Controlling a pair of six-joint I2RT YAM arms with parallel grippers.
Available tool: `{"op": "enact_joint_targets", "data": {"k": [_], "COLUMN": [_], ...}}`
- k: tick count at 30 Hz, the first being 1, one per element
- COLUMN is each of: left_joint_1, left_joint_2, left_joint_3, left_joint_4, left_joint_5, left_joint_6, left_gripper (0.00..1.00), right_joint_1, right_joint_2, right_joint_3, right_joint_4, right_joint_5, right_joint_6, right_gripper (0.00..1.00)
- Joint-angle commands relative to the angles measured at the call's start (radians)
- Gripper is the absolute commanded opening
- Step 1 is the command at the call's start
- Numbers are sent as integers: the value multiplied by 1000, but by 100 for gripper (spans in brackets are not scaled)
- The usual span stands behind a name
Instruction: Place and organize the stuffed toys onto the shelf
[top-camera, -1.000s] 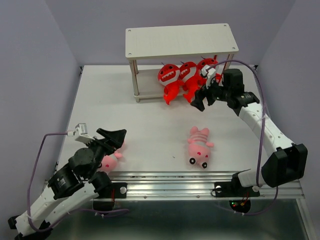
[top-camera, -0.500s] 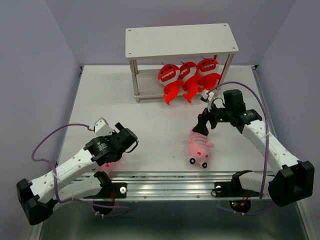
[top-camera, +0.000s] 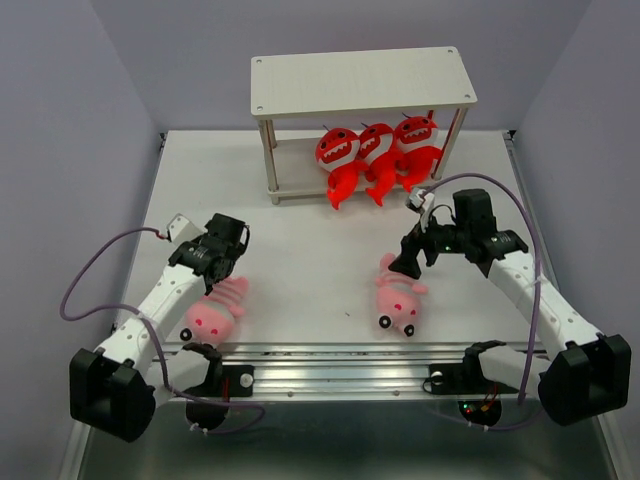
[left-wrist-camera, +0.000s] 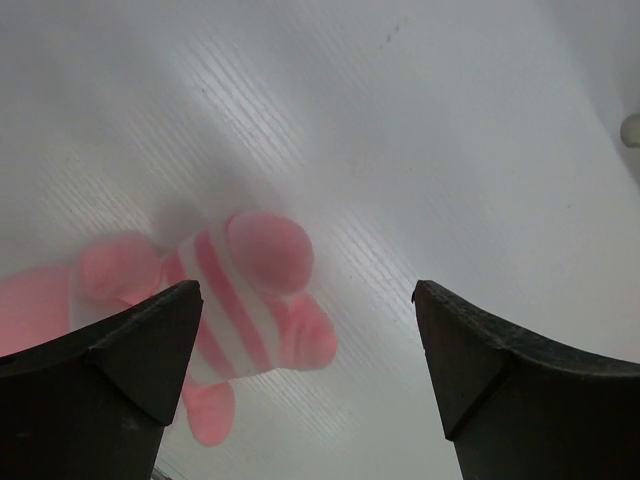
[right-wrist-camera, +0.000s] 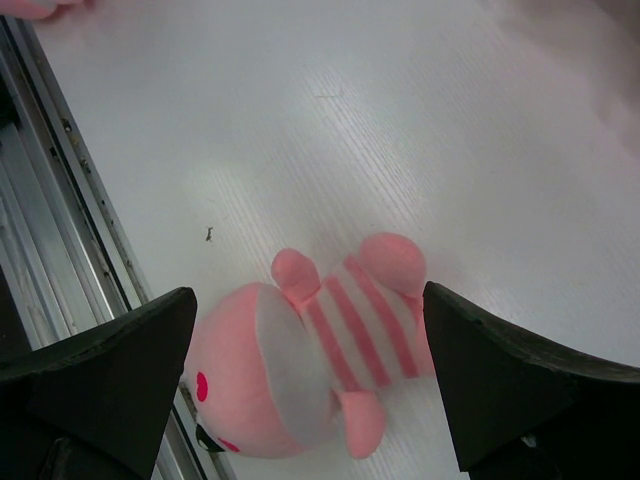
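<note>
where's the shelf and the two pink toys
shelf (top-camera: 360, 85): top external view, top board
left pink toy (top-camera: 210, 318): top external view, round pink part
right pink toy (top-camera: 398, 297): top external view, body middle

The left arm (top-camera: 160, 305), white links with black joints, extends forward from its base and bends at the wrist, so the black two-finger left gripper (top-camera: 222, 268) points down. Its jaws are wide apart, with nothing held between them. The right arm (top-camera: 535, 295), of like build, angles inward. The right gripper (top-camera: 402, 266) tilts downward, jaws equally wide and empty.
</note>
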Motion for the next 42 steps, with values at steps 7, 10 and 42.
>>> {"op": "enact_joint_targets", "data": {"k": [7,10,42], "left_joint_1": [125,128,166], "left_joint_2": [182,150,-77], "left_joint_3": [51,13,-196], "left_joint_4": [77,101,759], "left_joint_5": [167,183,1149], "left_joint_6": [157,160,476], "left_gripper": [96,87,0], "right_joint_1": [-17,-17,-35], "right_joint_2": [-44,-50,63], "right_joint_3": [-20,-32,188], "right_joint_4": [57,68,-293], "right_joint_5": [-39,-42,-300], "right_joint_6": [-7,-7,-269], "right_gripper": [100,100,100]}}
